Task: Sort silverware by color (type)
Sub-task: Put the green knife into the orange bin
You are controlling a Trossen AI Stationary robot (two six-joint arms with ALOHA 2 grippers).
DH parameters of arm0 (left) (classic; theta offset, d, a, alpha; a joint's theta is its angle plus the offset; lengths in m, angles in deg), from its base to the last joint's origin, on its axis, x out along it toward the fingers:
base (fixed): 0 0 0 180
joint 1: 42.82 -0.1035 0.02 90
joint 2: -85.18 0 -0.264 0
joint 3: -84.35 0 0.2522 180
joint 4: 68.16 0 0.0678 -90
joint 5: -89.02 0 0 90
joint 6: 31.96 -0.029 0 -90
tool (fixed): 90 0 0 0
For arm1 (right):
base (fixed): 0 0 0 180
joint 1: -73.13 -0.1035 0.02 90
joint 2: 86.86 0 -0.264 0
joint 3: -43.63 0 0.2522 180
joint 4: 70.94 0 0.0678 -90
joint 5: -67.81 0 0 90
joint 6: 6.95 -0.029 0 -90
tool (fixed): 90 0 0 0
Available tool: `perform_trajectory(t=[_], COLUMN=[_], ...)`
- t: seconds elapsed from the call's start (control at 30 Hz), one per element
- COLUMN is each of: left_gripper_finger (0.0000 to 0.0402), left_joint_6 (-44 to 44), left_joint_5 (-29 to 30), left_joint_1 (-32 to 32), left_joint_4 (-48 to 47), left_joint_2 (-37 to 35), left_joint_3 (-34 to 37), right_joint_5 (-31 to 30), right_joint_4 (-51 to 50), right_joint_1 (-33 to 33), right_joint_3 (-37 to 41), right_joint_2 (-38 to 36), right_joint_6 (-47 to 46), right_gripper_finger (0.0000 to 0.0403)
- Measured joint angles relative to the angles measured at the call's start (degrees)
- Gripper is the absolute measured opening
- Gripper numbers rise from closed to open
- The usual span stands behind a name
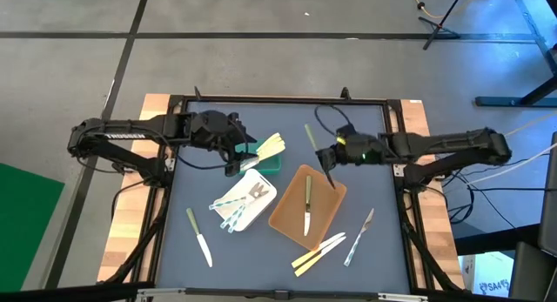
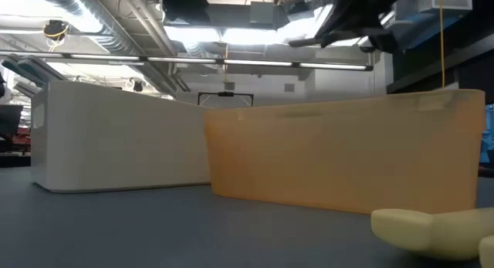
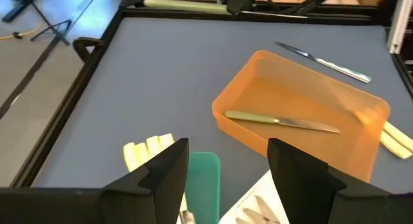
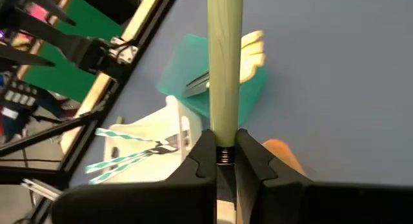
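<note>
The right gripper (image 4: 222, 161) is clamped on an olive-green-handled utensil (image 4: 225, 62) and holds it high up near the far rim of the brown tray (image 1: 287, 217), the landmark in the middle of the table. That tray already holds 1 olive-handled knife (image 1: 307, 204), so the step in hand looks like delivery of a second green piece to it. The next move calls for bringing the held utensil over the tray's floor, lowering it and parting the fingers so it lies flat rather than tipping over the rim.

The left gripper (image 3: 226, 169) stands with its fingers apart and empty above the green tray (image 1: 271, 165), which sits left of the brown tray and holds several pale cream-yellow utensils (image 1: 271, 147). In front of the green tray and left of the brown one, the white tray (image 1: 252, 217) holds translucent whitish-blue pieces (image 1: 237, 202).

Still loose on the table: 1 olive-handled knife (image 1: 198, 237) well left of the brown tray, 2 cream-yellow pieces (image 1: 317, 252) at its near corner, and 1 translucent piece (image 1: 359, 238) to its right. Nothing blocks the drop, though the knife already in the tray lies where the new one may land across it.
</note>
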Motion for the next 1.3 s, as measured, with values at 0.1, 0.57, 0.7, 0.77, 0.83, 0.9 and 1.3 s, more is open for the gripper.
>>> perform_trajectory(t=[0.1,0.57,0.7,0.77,0.83,0.9,1.3], left_gripper_finger=[0.0206,0.0206,0.0206,0.0206,0.0206,0.0206,0.0206], left_joint_6=[0.02,0.11,0.52,0.52,0.5,0.5,0.52], left_joint_5=[0.0,1.86,1.86,1.86,1.88,1.86,1.88], left_joint_1=[1.34,6.18,7.1,7.5,7.93,8.09,8.06], left_joint_4=[0.0,-0.4,-0.6,-0.72,-0.72,-0.72,-0.7], left_joint_2=[0.02,0.04,0.04,0.04,0.04,0.04,0.04], left_joint_3=[0.0,0.0,0.0,0.0,0.0,0.0,0.0], right_joint_5=[-6.5,-21.73,-22.21,-22.19,-22.2,-22.12,-17.61], right_joint_4=[0.23,8.44,8.47,8.43,8.44,8.41,8.28], right_joint_1=[-5.79,-20.67,-22.08,-22.66,-22.94,-23.15,-22.99], right_joint_3=[0.0,0.0,0.0,0.0,0.0,0.0,0.0], right_joint_2=[0.78,17.04,21.09,22.88,24.4,25.8,30.14], right_joint_6=[-5.43,-23.8,-29.18,-30.94,-32.71,-34.08,-35.7], right_gripper_finger=[0.0012,0.0012,0.0012,0.0012,0.0012,0.0012,0.0012])
